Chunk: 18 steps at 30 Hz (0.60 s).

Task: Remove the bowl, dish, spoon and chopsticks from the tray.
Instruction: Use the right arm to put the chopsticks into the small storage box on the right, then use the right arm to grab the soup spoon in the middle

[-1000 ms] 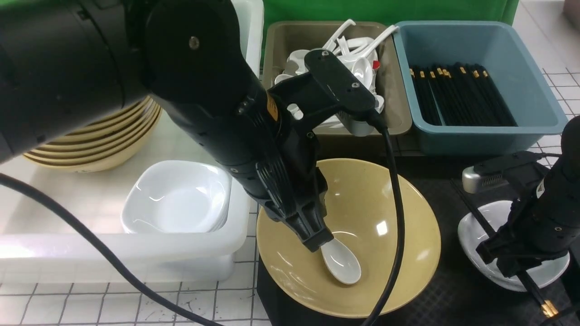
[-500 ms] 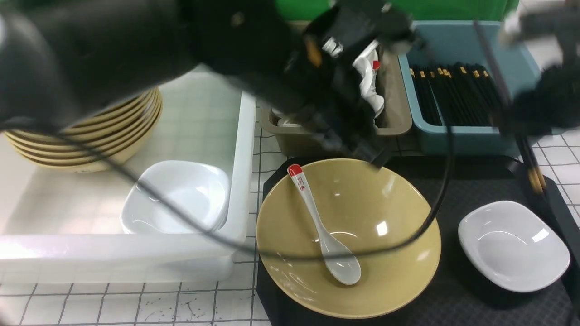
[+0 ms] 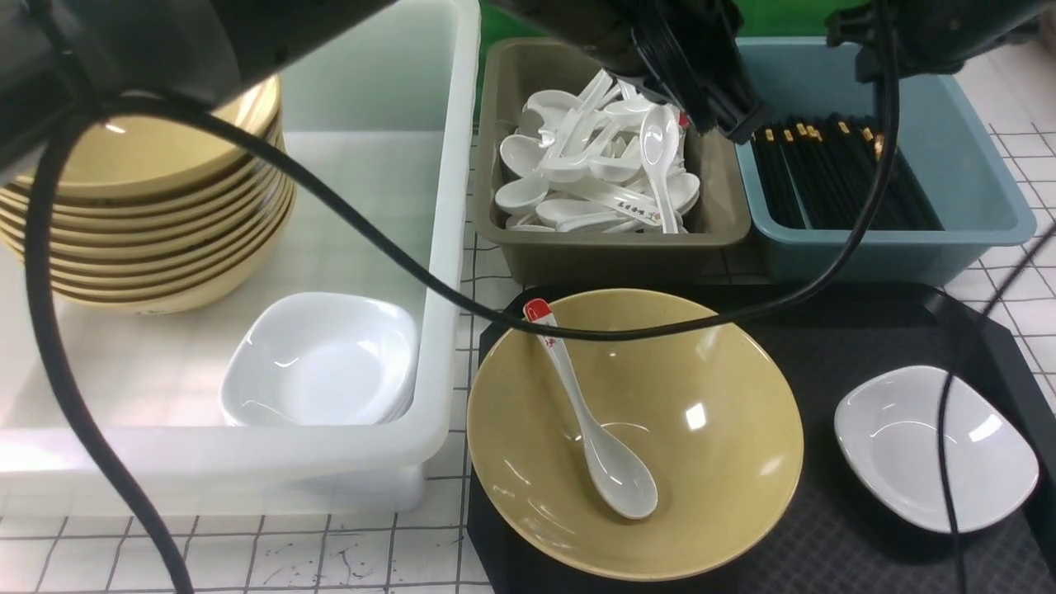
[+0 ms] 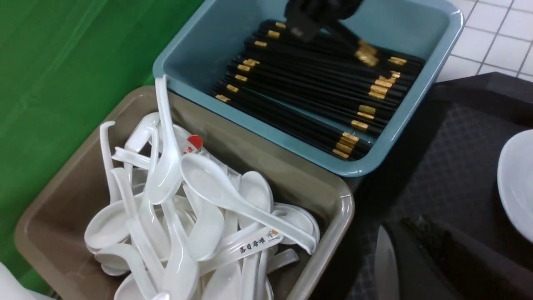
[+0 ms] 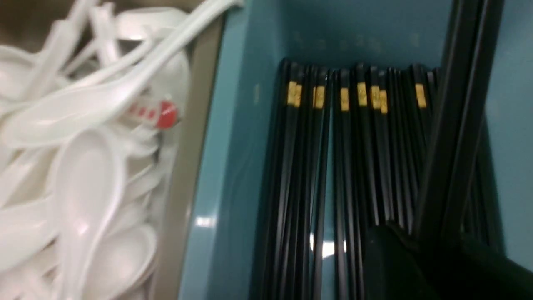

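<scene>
The tray [image 3: 833, 528] carries three pieces. The bowl [image 3: 709, 429] sits at its left end, with the dish [image 3: 932, 445] apart from it on the right. The spoon [image 3: 590, 421] lies inside the bowl, its red tip propped on the rim. My left gripper [image 3: 730, 111], closed on nothing, hangs over the olive bin [image 3: 602, 256]. My right gripper [image 4: 320, 21] clamps the chopsticks [image 5: 456, 137] above the blue bin [image 3: 965, 165], roughly lengthwise with the pairs stored there. I judge this is for release.

The front camera looks forward and down across the tray [image 3: 833, 528]. Both wrist cameras sit close above the blue bin [image 4: 208, 41] and the olive bin [image 4: 262, 160] beside it, sharing both.
</scene>
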### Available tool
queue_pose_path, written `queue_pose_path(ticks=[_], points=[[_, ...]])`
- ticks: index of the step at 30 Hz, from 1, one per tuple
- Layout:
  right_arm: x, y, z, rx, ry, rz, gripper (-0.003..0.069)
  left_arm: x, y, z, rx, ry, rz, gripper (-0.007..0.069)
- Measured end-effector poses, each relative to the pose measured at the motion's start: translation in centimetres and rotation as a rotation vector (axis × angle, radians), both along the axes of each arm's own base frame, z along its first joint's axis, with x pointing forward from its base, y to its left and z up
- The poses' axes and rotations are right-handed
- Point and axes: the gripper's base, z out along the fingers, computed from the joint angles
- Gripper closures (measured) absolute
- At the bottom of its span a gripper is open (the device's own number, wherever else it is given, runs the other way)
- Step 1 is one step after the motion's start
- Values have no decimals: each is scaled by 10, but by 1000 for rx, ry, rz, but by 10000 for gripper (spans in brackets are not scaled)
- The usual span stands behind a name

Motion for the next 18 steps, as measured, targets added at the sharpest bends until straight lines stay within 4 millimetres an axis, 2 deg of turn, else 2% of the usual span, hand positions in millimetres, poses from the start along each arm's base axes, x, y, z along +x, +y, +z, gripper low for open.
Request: queue_pose_path(ticks=[4,8,11,12,14,16,18], points=[[23,0,-28,3,31,-10,459,0,0,0,3,-3,1,638],[26,-1,-42,-7,112,-5,346,-2,3,0,11,25,11,638],[19,-2,-36,-33,189,22,274,-10,10,7,16,53,28,638],[13,-1,-28,-67,236,61,249,-17,20,16,16,72,43,638],[6,1,-21,-91,288,100,236,-24,28,23,21,90,53,638],[-6,12,-4,-126,310,173,227,-36,50,36,34,126,83,638],[-20,27,12,-129,293,221,227,-48,70,37,50,167,107,638]])
